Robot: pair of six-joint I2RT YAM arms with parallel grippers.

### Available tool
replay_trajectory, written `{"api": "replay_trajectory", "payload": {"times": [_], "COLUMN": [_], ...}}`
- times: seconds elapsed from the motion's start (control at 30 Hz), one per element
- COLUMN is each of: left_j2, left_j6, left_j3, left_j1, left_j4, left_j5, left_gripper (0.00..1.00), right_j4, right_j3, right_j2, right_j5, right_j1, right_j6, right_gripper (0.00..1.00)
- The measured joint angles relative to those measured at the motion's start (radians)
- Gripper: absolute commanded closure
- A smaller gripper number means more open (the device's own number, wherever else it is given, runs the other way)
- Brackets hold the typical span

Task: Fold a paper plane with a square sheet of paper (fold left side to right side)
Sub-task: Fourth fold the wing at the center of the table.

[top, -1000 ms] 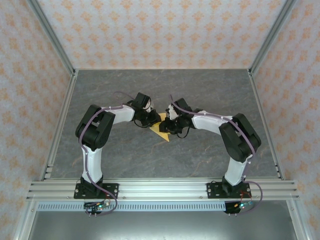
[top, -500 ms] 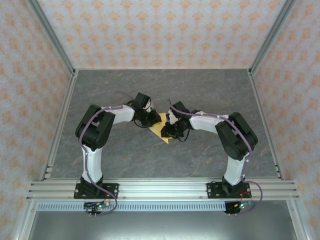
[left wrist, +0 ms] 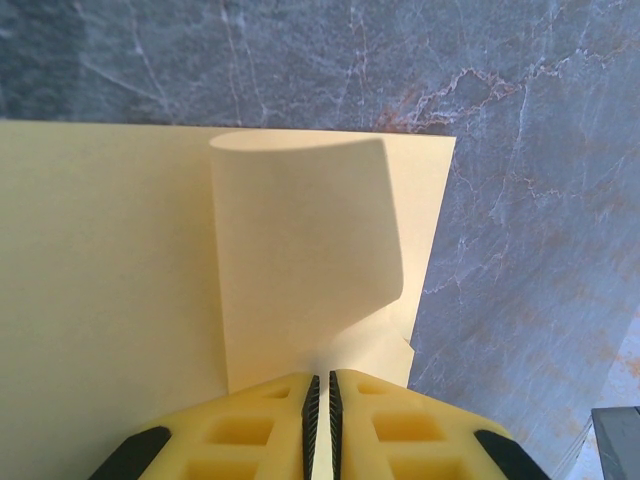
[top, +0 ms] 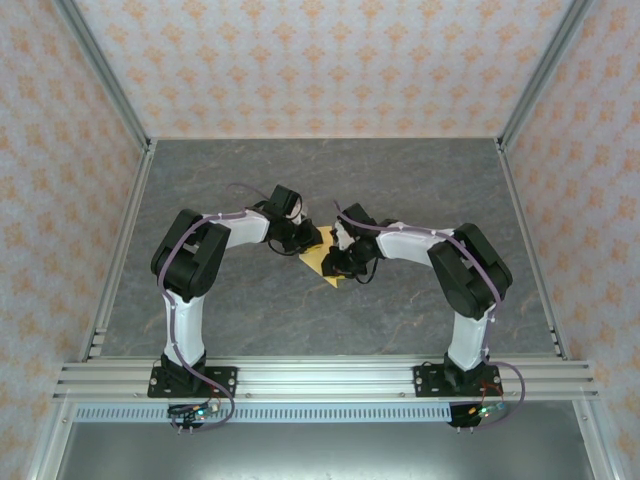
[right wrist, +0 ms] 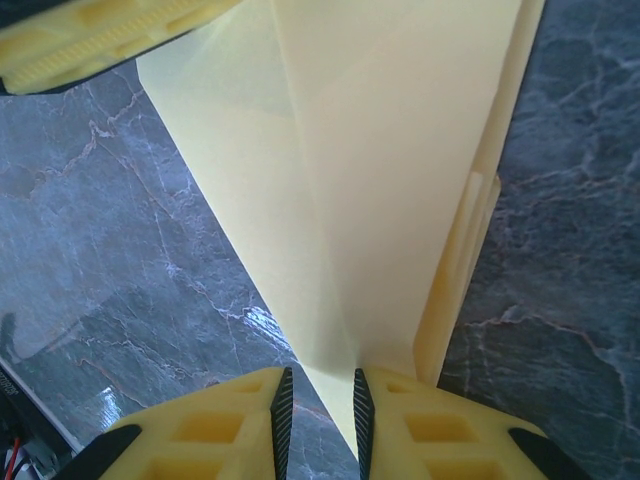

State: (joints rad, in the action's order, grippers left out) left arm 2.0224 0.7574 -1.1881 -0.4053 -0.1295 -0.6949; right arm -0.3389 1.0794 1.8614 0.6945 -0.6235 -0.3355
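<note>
The sheet of paper (top: 322,264) is a small yellow-orange folded shape lying mid-table between both grippers. In the left wrist view the paper (left wrist: 110,260) lies flat, with one flap (left wrist: 300,250) curling up towards the camera. My left gripper (left wrist: 321,378) is shut on that flap's near edge. My left gripper (top: 304,243) sits at the paper's left side, my right gripper (top: 340,262) at its right. In the right wrist view the paper (right wrist: 380,170) narrows to a point between my right gripper's (right wrist: 320,385) fingers. These stand slightly open, the point resting against the right pad.
The grey marbled tabletop (top: 330,180) spreads widely around the paper, bounded by patterned walls and aluminium posts. The left gripper's yellow finger (right wrist: 110,35) shows at the top left of the right wrist view. A metal rail (top: 320,378) runs along the near edge.
The right arm has moved down and slightly towards the near edge, bringing its gripper further over the paper's near corner. The left arm and its grip have stayed still.
</note>
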Motion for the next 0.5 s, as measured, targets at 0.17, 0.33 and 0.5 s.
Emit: {"api": "replay_trajectory", "payload": {"times": [0.17,0.33,0.5], "left_j2": [0.0,0.0,0.0], "left_j6": [0.0,0.0,0.0], "left_j3": [0.0,0.0,0.0], "left_j1": [0.0,0.0,-0.001], "left_j4": [0.0,0.0,0.0], "left_j5": [0.0,0.0,-0.001], "left_gripper": [0.85,0.85,0.85], "right_j4": [-0.005,0.001,-0.008], "right_j3": [-0.005,-0.023,-0.057], "right_j2": [0.0,-0.008,-0.04], "right_j5": [-0.006,-0.006,-0.021], "right_j1": [-0.001,-0.001,-0.004], "right_j6": [0.0,0.008,0.022], "right_gripper": [0.74,0.75,0.78]}}
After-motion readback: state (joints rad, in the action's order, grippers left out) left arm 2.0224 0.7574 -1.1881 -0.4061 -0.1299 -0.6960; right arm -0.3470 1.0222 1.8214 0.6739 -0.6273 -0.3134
